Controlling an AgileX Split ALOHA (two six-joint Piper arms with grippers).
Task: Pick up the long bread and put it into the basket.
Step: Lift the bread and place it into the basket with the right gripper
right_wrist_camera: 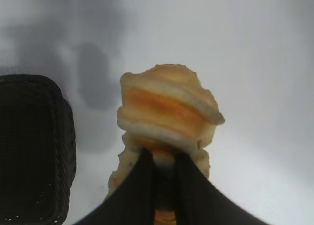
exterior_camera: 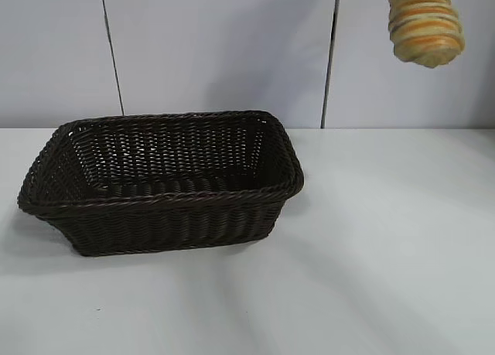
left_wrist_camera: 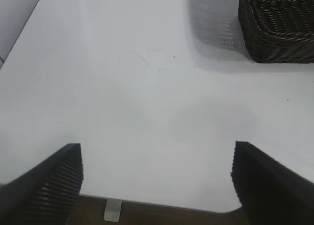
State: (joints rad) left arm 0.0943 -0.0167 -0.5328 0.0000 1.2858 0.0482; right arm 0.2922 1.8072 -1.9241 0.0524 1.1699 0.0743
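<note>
Right gripper point(right_wrist_camera: 164, 171): fingers clamped on the long bread point(exterior_camera: 425, 26), suspended at the upper right of the exterior frame, well above the table point(exterior_camera: 387, 254). Left gripper point(left_wrist_camera: 157, 178): fingers wide apart, nothing between them. The basket point(exterior_camera: 166, 204) sits left of centre.

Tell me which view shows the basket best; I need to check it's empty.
The exterior view: the whole basket shows, interior bare. The left wrist view catches one corner; the right wrist view shows only one end.
</note>
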